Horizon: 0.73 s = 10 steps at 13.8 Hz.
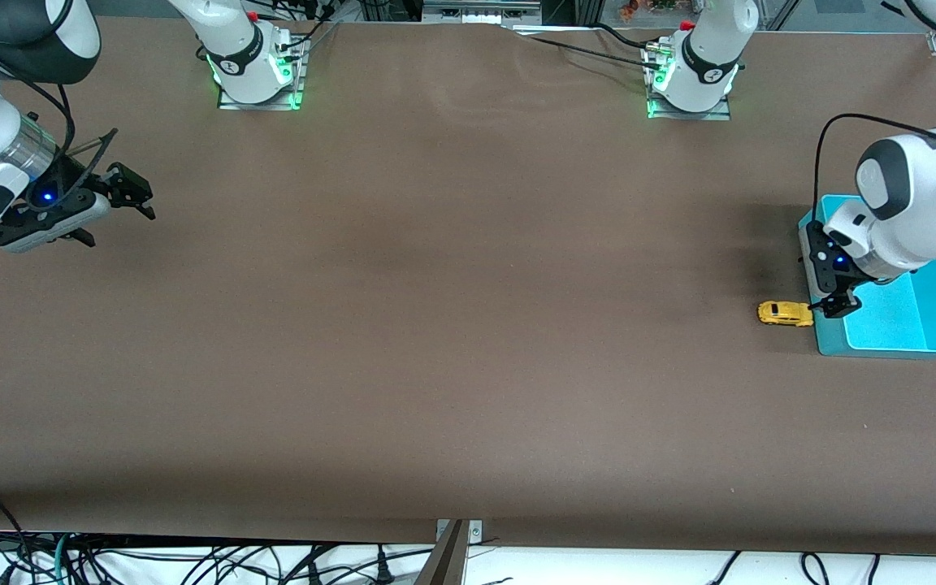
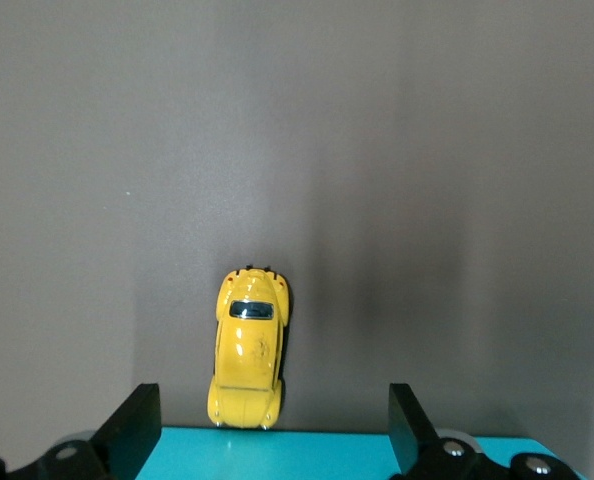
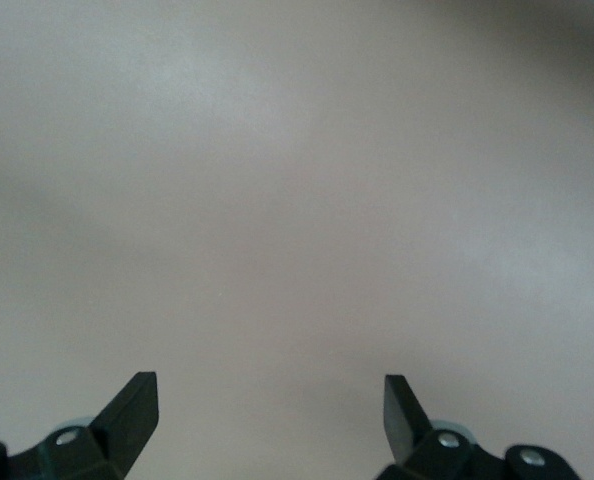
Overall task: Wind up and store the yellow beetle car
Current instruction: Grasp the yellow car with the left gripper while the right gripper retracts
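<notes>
The yellow beetle car (image 1: 785, 313) (image 2: 247, 348) stands on the brown table, one end almost touching the edge of the turquoise tray (image 1: 890, 348) (image 2: 277, 455) at the left arm's end. My left gripper (image 1: 827, 280) (image 2: 274, 425) hangs open over that tray edge, beside the car, holding nothing. In the left wrist view the car lies just past the fingertips, closer to one finger (image 2: 132, 420). My right gripper (image 1: 110, 215) (image 3: 269, 410) waits open and empty above bare table at the right arm's end.
The two arm bases (image 1: 255, 69) (image 1: 691, 81) stand along the table edge farthest from the front camera. Cables (image 1: 192, 565) and a metal bracket (image 1: 456, 544) lie along the nearest edge. Brown tabletop (image 1: 435, 325) stretches between the grippers.
</notes>
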Tool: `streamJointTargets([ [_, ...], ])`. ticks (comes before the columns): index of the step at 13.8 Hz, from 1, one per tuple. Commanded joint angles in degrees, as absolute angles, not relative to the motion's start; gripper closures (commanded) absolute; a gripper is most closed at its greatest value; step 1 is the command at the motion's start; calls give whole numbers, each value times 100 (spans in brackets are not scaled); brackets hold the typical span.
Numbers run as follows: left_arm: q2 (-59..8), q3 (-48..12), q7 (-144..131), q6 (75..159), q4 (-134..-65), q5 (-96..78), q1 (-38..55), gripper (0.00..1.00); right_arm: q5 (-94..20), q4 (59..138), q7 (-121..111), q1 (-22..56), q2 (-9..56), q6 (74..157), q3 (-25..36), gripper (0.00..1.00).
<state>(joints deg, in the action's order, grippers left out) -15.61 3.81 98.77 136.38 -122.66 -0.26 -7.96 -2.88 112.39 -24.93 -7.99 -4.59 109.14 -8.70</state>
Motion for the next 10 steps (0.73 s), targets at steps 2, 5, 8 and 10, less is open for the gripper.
streamJointTargets([
  [2,-2082,360,10037,14351,-12199,114,-975,0,-343,10680,-1628,-607,-510,9960,-730,0],
  [5,-2399,360,10011,14414,-11945,79,-1002,0,-334,10372,-1179,-598,-527,9318,-712,0],
  [8,-2531,360,10011,14449,-11918,70,-1002,0,-282,10248,-1134,-571,-527,9088,-712,0],
  [10,-2558,360,10037,14581,-11927,79,-993,0,-264,10239,-1055,-571,-553,9027,-712,0],
])
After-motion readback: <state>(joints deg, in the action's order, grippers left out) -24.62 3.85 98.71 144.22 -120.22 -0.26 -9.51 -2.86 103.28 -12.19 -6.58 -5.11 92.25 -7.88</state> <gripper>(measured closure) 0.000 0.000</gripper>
